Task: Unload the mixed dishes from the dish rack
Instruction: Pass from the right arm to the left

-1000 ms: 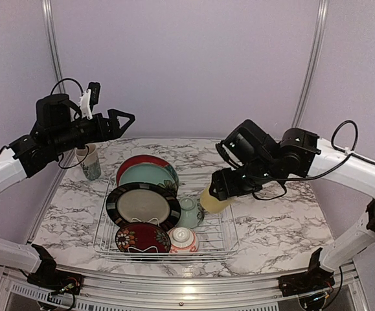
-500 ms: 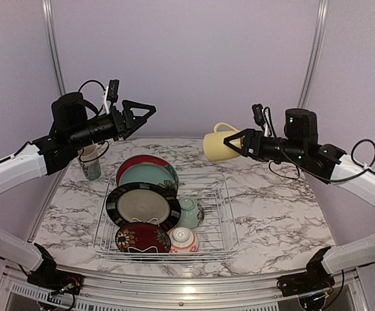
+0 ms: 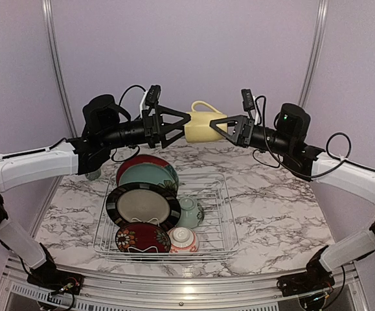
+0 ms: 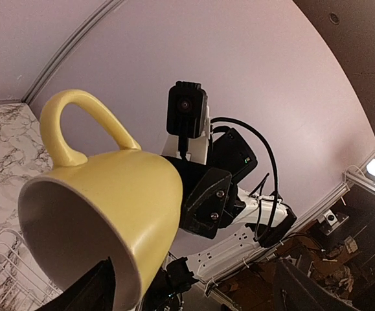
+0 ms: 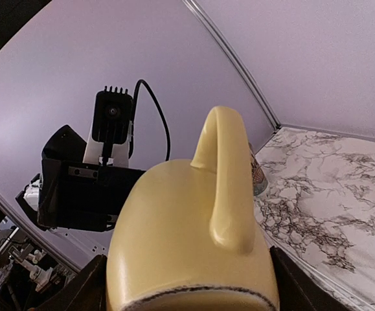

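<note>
Left hand (image 3: 179,128) now at yellow cup (image 3: 203,127)

I see a smooth, softly glossy yellow cup (image 3: 202,127), a shiny metal-wire dish rack (image 3: 221,223) (six o'clock), and a polished marble-look tabletop (image 3: 278,220).

Pos: mug (image 3: 203,127) aloft btwn L gripper (image 3: 181,130) & R gripper (image 3: 221,132); rack (image 3: 223,227) on table (image 3: 281,220) below; plates (image 3: 142,204) in rack's L half.

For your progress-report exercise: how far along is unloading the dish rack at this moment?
Done: the patterned tall cup stands on the table outside the dish rack. In hand: the right gripper holds the yellow cup in mid-air, the open left gripper at its mouth. Left: four plates and two bowls in the rack.
</note>
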`<action>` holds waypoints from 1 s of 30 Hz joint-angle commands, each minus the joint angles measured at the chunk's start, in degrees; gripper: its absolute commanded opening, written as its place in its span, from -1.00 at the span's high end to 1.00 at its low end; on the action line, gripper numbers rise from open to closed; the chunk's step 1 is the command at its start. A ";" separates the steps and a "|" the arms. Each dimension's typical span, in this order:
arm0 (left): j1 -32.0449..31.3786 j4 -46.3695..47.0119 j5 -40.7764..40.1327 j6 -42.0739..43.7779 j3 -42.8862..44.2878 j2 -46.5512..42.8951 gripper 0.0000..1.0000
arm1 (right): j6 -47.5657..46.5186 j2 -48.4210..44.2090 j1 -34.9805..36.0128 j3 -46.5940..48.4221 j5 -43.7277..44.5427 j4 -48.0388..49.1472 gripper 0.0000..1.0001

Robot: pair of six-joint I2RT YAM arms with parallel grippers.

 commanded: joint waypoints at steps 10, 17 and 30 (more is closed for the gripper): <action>-1.14 4.62 3.91 -3.65 4.52 3.89 0.05 | 1.18 2.55 1.61 3.90 -9.03 11.58 1.00; -1.13 -0.24 4.02 -0.61 6.09 3.54 0.67 | -0.25 2.66 1.96 3.84 -8.80 9.92 1.00; 0.02 -18.27 -6.12 14.59 8.78 -5.16 1.00 | -4.72 -0.80 1.96 2.53 -0.57 3.11 -0.97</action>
